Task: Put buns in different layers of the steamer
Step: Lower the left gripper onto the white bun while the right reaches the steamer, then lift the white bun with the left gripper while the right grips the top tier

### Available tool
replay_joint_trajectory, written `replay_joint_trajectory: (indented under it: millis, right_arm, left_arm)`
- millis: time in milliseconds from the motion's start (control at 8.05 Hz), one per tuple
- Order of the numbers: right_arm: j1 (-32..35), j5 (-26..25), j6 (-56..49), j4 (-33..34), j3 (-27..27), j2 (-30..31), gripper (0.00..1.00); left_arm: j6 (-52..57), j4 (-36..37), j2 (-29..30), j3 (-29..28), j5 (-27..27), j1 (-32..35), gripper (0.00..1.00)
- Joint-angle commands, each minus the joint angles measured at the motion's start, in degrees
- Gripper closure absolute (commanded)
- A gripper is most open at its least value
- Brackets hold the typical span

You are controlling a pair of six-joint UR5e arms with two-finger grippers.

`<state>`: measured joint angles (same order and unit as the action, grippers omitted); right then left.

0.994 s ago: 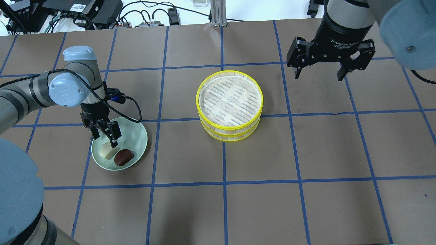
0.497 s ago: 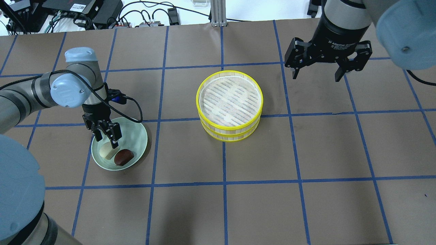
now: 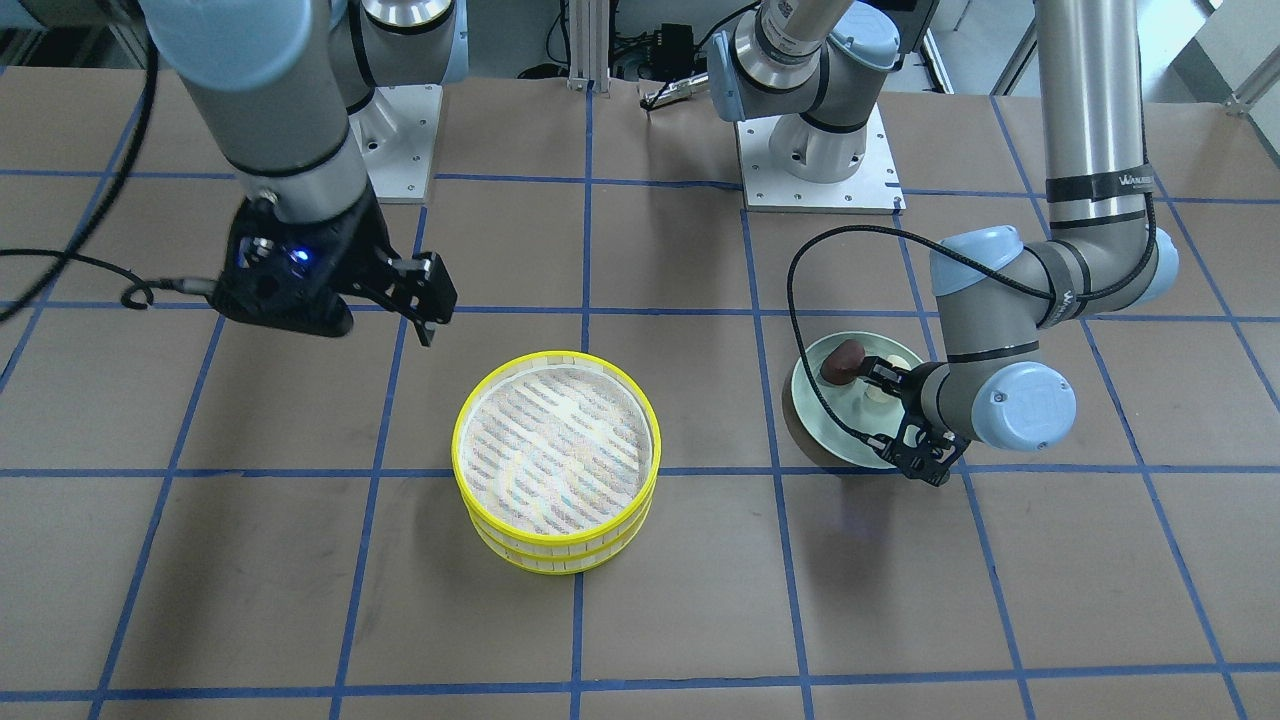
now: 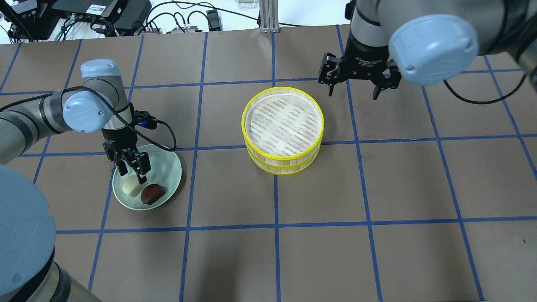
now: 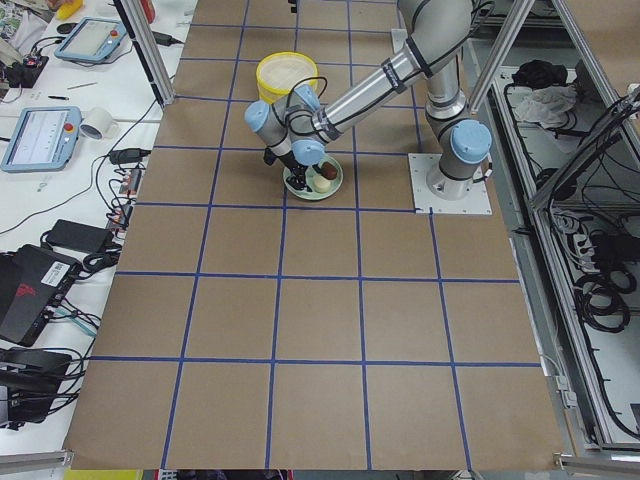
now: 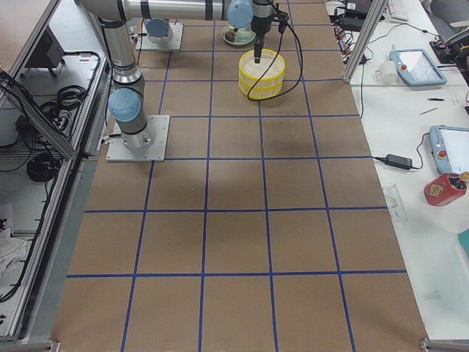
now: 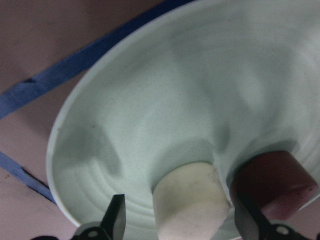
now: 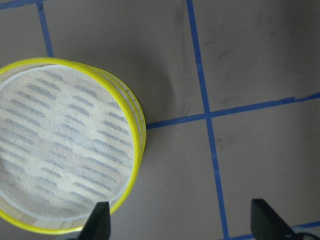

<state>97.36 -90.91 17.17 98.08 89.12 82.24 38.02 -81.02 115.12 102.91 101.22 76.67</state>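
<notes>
My open left claw hangs just over the white bun, so next I go down and squeeze; my open right claw is beside the steamer.

Pale green plate on blue-taped table

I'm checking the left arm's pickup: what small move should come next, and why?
Probably lower slightly and close on the white bun: the left gripper is open, straddling that bun on the green plate, not yet gripping.
</notes>
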Motion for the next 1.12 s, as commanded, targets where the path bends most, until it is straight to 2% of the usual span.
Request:
replay_joint_trajectory:
  millis: [0, 373, 497, 621, 746, 870, 994]
  right_arm:
    - [2.7, -0.1, 3.0, 8.1, 0.4, -8.0, 0.0]
    - [2.9, -0.6, 2.4, 11.9, 4.3, -10.1, 0.01]
    - [2.9, -0.7, 2.4, 13.9, 5.6, -11.9, 0.01]
    - [2.9, -0.2, 2.5, 15.7, 6.3, -12.5, 0.01]
    - [2.9, -0.2, 2.3, 15.8, 6.5, -12.9, 0.05]
    - [2.9, -0.3, 2.3, 16.1, 6.8, -14.0, 0.11]
    - [2.9, -0.1, 2.4, 16.5, 6.7, -14.3, 0.19]
  left_arm:
    - [0.0, -0.2, 0.0, 0.1, -0.3, 0.0, 0.2]
    - [0.0, -0.4, 0.0, 1.5, -0.6, 0.0, 0.22]
    - [0.0, -0.4, 0.0, 1.5, -0.5, 0.0, 0.38]
    - [0.0, -0.4, 0.0, 1.4, -0.4, 0.1, 0.66]
    - [0.0, -0.4, 0.0, 1.2, -0.5, 0.1, 0.79]
    - [0.0, -0.4, 0.0, 0.7, -0.7, 0.0, 0.83]
    - [-0.1, -0.3, -0.1, 0.5, -0.7, 0.0, 0.93]
